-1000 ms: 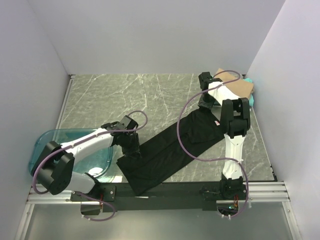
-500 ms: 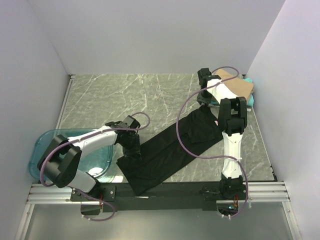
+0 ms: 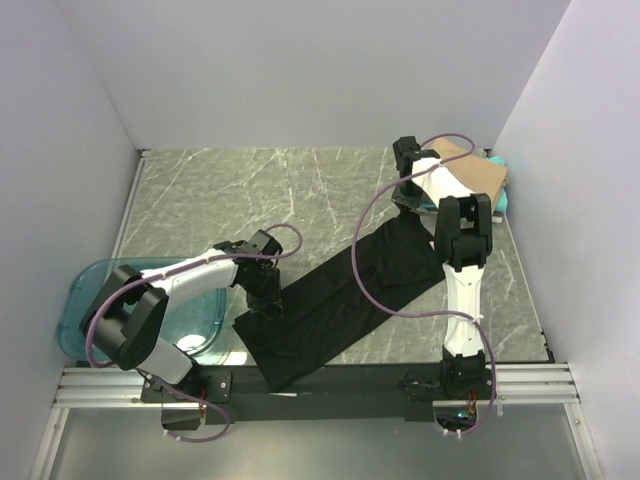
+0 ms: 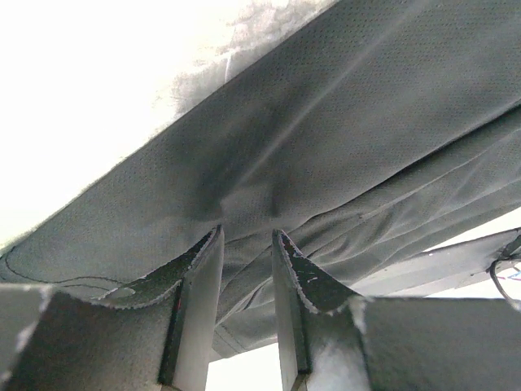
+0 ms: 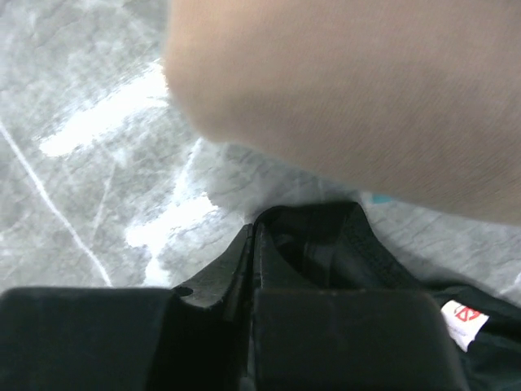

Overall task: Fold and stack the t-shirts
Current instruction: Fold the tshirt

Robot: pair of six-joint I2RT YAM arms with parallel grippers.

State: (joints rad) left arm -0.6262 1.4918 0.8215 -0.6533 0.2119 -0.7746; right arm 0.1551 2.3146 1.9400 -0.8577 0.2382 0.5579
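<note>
Left pincer (image 3: 266, 296) is part open just above the black t-shirt (image 3: 330, 305). In the wrist view its two grey, rough-edged fingers (image 4: 205, 252) stand a little apart with the cloth puckered beneath them. The knit there looks fine and lightly dimpled, falling away in long soft folds.

The right pincer (image 3: 403, 207) is clenched tight, its black fingertips (image 5: 244, 244) meeting at the rim of the shirt's ribbed collar (image 5: 326, 236). I cannot tell whether any cloth lies between them. A small white label (image 5: 466, 314) shows inside the neck.

The black shirt lies as a long narrow band slanting across the grey, white-veined marble-patterned desk (image 3: 250, 190), from the near middle edge up toward the far right.

Just beyond its collar end sits the tan t-shirt (image 3: 475, 172), folded into a flat squarish pad. It looks smooth and matte in the right wrist view (image 5: 366, 98). The teal t-shirt (image 3: 503, 200) peeks out from under it against the right wall.

A translucent blue plastic tub (image 3: 85, 290) with rounded corners rests at the near left.
</note>
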